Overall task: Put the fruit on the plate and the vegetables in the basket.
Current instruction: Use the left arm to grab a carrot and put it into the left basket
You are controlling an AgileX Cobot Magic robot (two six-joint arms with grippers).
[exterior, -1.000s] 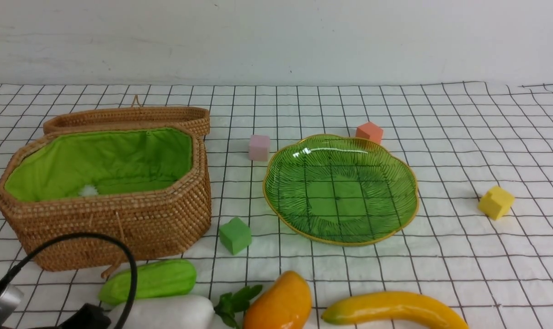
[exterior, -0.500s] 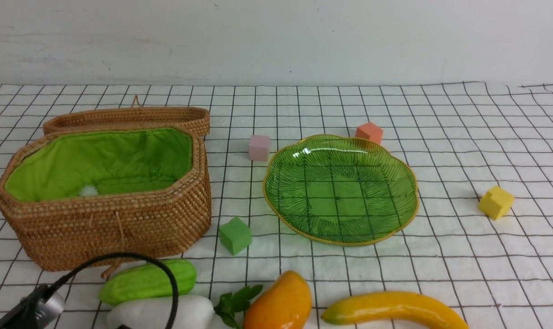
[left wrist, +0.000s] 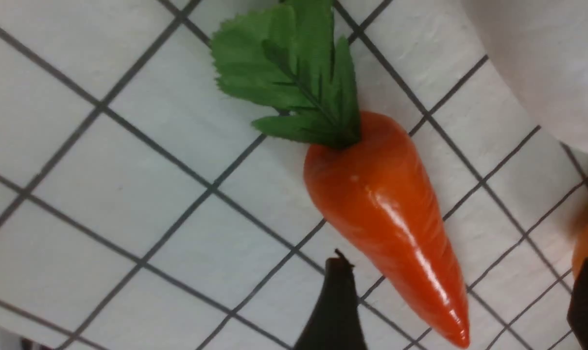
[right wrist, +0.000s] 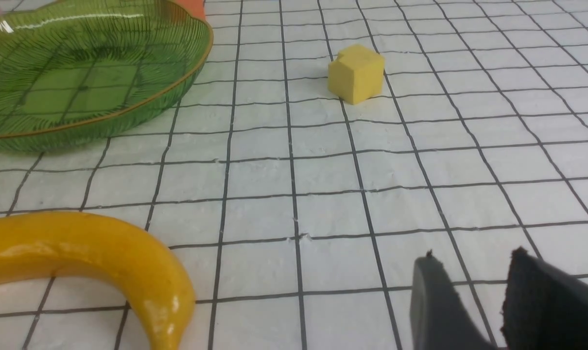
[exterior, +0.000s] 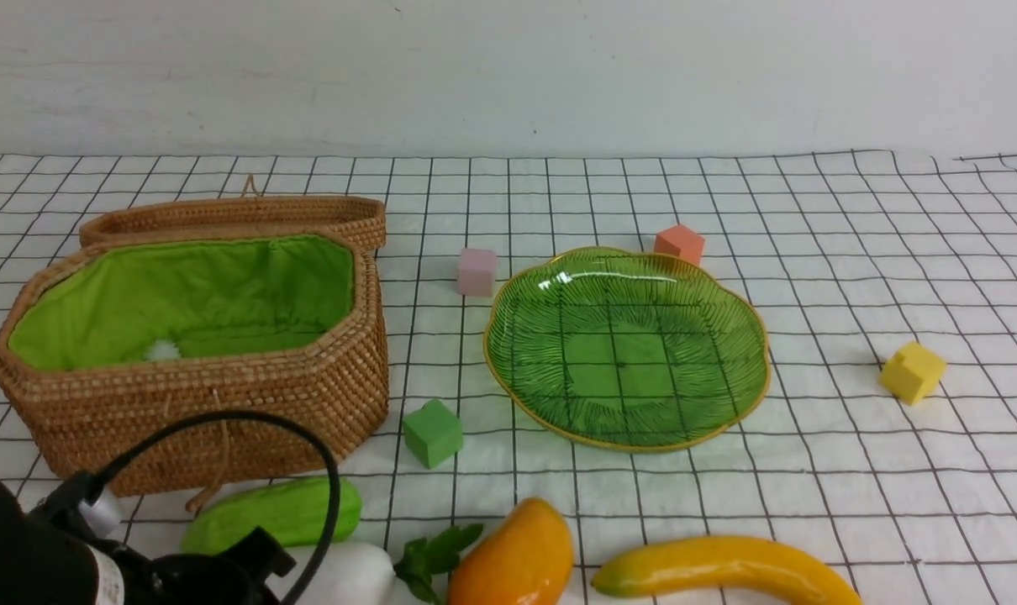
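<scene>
In the left wrist view my left gripper (left wrist: 464, 262) is open wide, its black fingers (left wrist: 333, 306) on either side of the pointed tip of an orange-red carrot (left wrist: 386, 214) with green leaves lying on the cloth. The white radish (left wrist: 542, 58) lies beside the carrot. In the front view the green gourd (exterior: 281, 512), radish (exterior: 349, 576), mango (exterior: 513, 559) and banana (exterior: 727, 567) lie along the near edge. The wicker basket (exterior: 223, 403) is at the left and the green plate (exterior: 508, 378) in the middle, with nothing on it. My right gripper (right wrist: 474, 262) is slightly open and empty over bare cloth, near the banana (right wrist: 95, 253). The purple-brown fruit is out of view.
Foam cubes lie round the plate: pink (exterior: 476, 270), orange (exterior: 679, 244), yellow (exterior: 912, 371) and green (exterior: 431, 432). The basket lid (exterior: 239, 214) lies open behind the basket. My left arm's black body and cable (exterior: 46, 563) fill the front view's lower left corner.
My left arm has come further into the front view at the lower left and now hides part of the radish. The fruit, vegetables, plate and basket have not moved.
</scene>
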